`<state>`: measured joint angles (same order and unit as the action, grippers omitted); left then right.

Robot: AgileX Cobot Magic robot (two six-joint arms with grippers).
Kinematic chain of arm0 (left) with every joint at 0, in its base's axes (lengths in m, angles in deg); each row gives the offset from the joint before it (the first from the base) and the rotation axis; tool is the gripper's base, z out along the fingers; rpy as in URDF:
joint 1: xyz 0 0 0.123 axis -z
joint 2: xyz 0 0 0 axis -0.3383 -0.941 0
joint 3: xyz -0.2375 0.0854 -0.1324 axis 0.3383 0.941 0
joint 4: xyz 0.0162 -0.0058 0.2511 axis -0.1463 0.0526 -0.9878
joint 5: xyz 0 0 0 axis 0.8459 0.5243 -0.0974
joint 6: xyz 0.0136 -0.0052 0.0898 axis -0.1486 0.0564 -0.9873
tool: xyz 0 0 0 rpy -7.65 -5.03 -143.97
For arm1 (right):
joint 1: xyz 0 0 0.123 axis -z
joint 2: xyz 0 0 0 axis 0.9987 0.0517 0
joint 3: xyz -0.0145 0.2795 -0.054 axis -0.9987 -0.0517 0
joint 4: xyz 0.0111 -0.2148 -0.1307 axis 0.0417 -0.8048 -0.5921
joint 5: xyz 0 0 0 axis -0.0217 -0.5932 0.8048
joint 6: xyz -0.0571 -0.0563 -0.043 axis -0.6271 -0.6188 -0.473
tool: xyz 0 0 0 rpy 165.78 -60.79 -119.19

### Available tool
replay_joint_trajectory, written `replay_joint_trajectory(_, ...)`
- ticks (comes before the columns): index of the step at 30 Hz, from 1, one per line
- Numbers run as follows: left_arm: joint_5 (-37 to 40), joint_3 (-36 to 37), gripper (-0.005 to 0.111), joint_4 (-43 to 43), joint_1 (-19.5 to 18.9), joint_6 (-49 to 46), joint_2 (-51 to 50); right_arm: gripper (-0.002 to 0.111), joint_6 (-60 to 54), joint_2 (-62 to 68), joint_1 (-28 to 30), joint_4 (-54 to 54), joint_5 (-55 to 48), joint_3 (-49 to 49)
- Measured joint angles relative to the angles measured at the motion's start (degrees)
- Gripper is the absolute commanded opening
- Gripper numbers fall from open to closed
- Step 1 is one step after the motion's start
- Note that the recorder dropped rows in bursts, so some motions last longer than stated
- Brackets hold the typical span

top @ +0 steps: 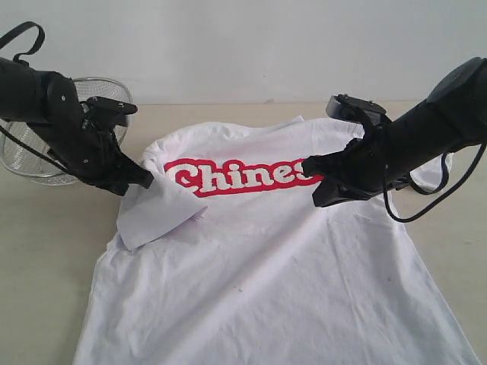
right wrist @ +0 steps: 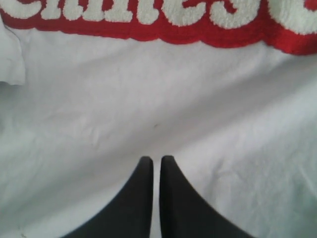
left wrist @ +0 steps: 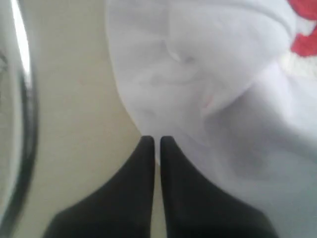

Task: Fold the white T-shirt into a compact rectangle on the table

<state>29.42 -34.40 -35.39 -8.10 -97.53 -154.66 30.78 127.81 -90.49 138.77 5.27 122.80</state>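
Note:
The white T-shirt [top: 266, 258] lies chest-up on the table [top: 46, 251], with red-edged lettering [top: 236, 176] across the chest. Its left sleeve [top: 152, 213] is folded in over the body. My left gripper [top: 148, 181] is shut, its tips at the upper edge of that folded sleeve. In the left wrist view the left gripper [left wrist: 156, 140] sits where the white T-shirt [left wrist: 223, 74] meets the table [left wrist: 74, 99]; no cloth shows between the jaws. My right gripper [top: 313, 194] is shut and hangs just over the chest by the last letters. The right gripper [right wrist: 156, 159] has plain cloth [right wrist: 148, 99] beneath.
A round wire-mesh basket [top: 30, 156] stands at the back left behind the left arm, its rim [left wrist: 27, 99] close beside the left gripper. A pale wall runs behind the table. Bare tabletop lies left and right of the shirt.

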Motion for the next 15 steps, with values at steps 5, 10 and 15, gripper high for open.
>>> replay_joint_trajectory(5, 6.3, -4.2, 0.005, -5.4, 0.0, 5.1, -1.6, 0.001, 0.0, 0.0, 0.0, -0.6, -0.3, 0.0)
replay_joint_trajectory(10, 8.3, -4.9, 0.005, 2.6, -0.1, 2.4, -1.4, 0.001, 0.0, 0.0, 0.0, -0.7, -0.2, 0.0)
replay_joint_trajectory(15, 8.8, -4.9, 0.005, 3.9, -0.3, 1.4, -2.2, 0.001, 0.0, 0.0, 0.0, -0.7, -0.1, 0.0)
